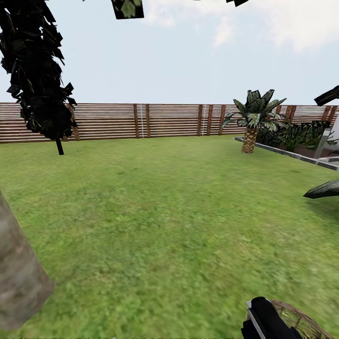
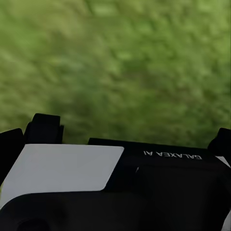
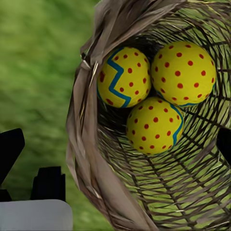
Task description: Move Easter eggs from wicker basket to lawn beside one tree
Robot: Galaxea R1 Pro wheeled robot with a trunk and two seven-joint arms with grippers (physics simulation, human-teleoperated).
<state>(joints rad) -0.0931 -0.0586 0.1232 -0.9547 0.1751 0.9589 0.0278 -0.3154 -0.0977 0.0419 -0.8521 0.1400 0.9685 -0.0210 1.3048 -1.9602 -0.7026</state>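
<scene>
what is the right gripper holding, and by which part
It cannot be told: the right wrist view looks into the brown wicker basket with three yellow red-dotted eggs inside, but shows no grip.

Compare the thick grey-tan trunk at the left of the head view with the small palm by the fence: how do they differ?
The grey-tan trunk stands close, thick and smooth-mottled, cut off by the frame so no leaves show; the small palm stands far back near the fence, whole, with a short, scaly tan trunk and a crown of spiky green fronds. The trunk leans in the picture; the palm stands upright. Both rise from the lawn.
</scene>
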